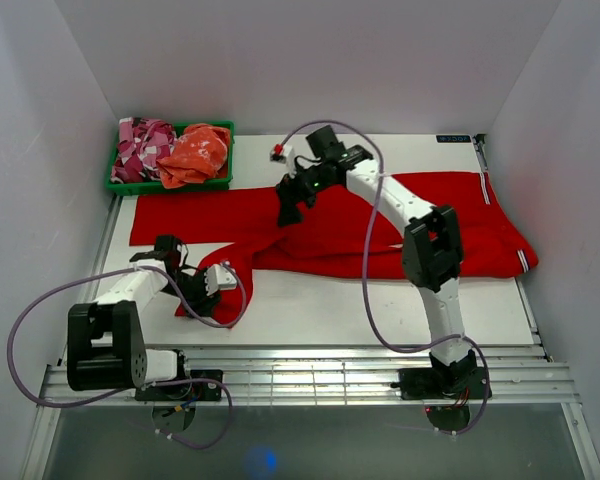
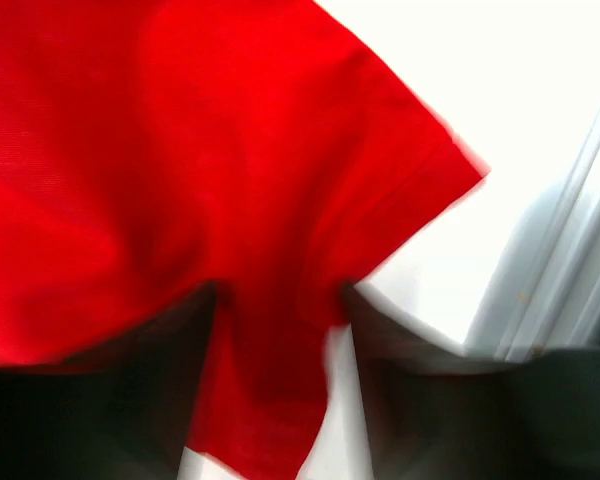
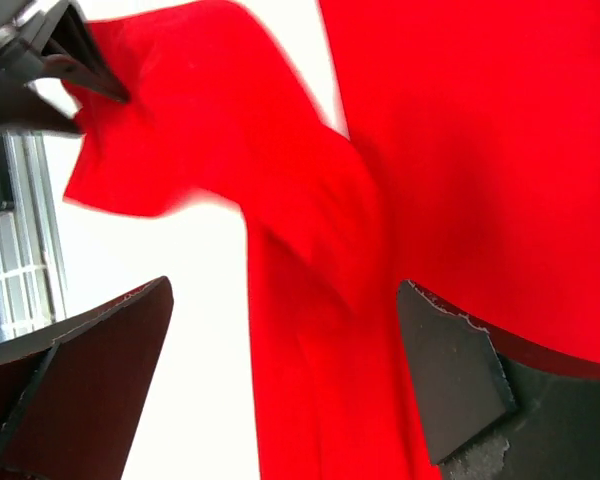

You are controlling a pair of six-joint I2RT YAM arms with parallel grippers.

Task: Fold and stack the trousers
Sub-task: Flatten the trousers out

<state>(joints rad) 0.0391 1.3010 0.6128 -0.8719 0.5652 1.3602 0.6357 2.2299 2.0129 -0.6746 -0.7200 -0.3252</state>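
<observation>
From the overhead camera I see the trousers (image 1: pixel 420 215) spread flat across the far half of the tabletop (image 1: pixel 380 300). They run almost from the left edge to the right edge, and one red flap reaches toward the near-left corner. My left end effector (image 1: pixel 225 280) sits at that flap, close to the left edge. On its wrist camera the fingers (image 2: pixel 110 400) are drawn in narrow on a strip of the red cloth, which passes between them and fans out beyond. The right wrist camera catches those same tips closing on the flap's corner.

My right end effector (image 1: pixel 288 210) is out over the middle of the trousers, toward the far edge, pointing down. Its fingers (image 3: pixel 450 380) stand wide apart with red cloth lying below and between them, and nothing is gripped. The tips do not touch the cloth.

In the far-left corner a green bin (image 1: pixel 170 187) holds a pink-and-white garment (image 1: pixel 140 145) and an orange garment (image 1: pixel 195 155), just beyond the trousers' far-left end.
</observation>
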